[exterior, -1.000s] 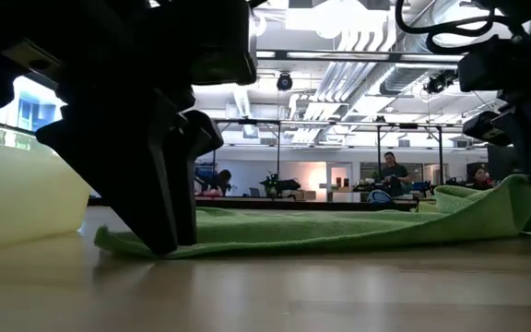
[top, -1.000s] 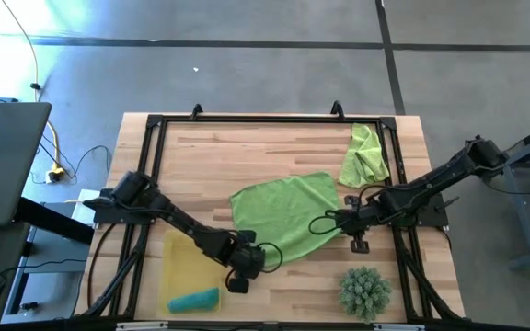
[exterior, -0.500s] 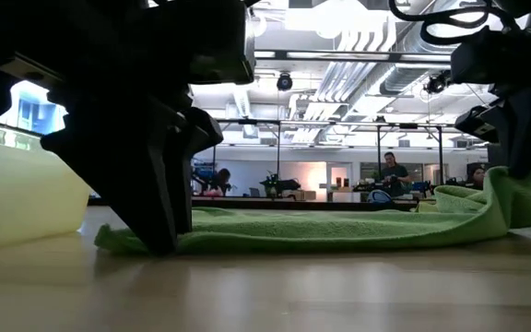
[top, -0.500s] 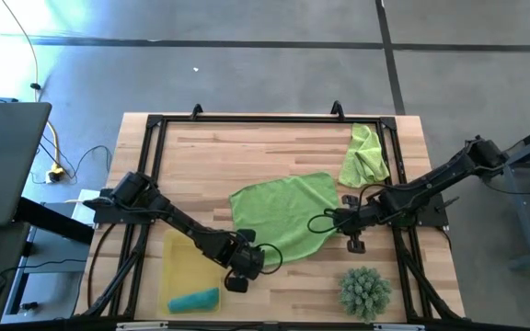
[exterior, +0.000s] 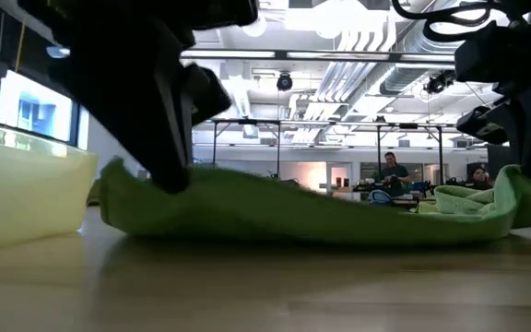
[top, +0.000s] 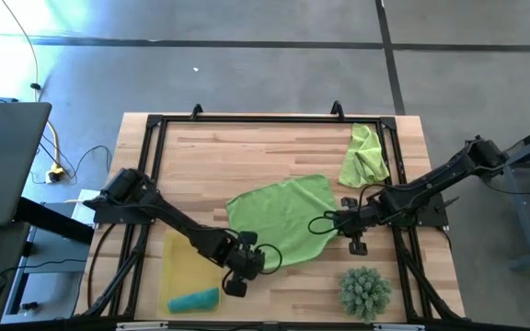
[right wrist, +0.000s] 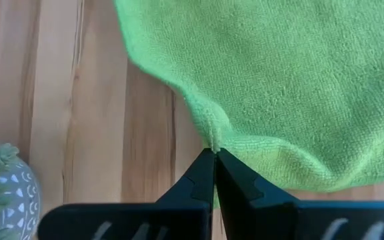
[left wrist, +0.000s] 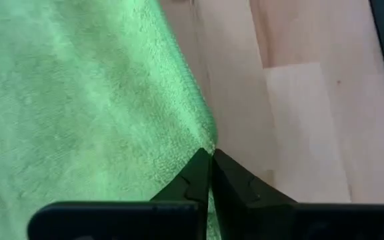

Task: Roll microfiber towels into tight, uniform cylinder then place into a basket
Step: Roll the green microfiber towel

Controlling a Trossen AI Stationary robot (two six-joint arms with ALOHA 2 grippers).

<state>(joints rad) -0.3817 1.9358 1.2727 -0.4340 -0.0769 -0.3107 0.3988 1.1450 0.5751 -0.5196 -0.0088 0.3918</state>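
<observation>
My left hand (top: 247, 258) pinches one corner of the large lime-green microfiber towel (top: 283, 213) that lies spread mid-bench, just beside the shallow translucent yellow plastic basket (top: 180, 262), where a rolled teal-blue towel (top: 194, 300) lies; in the low view that corner is raised off the wooden bench (top: 247, 152). My right hand (top: 337, 221) is pressed shut on the opposite corner, with the second, crumpled lime-green towel (top: 364, 154) lying close beside the large one. I judge both pinches shallow, so uneven pulling could slip a corner free or skew the roll.
</observation>
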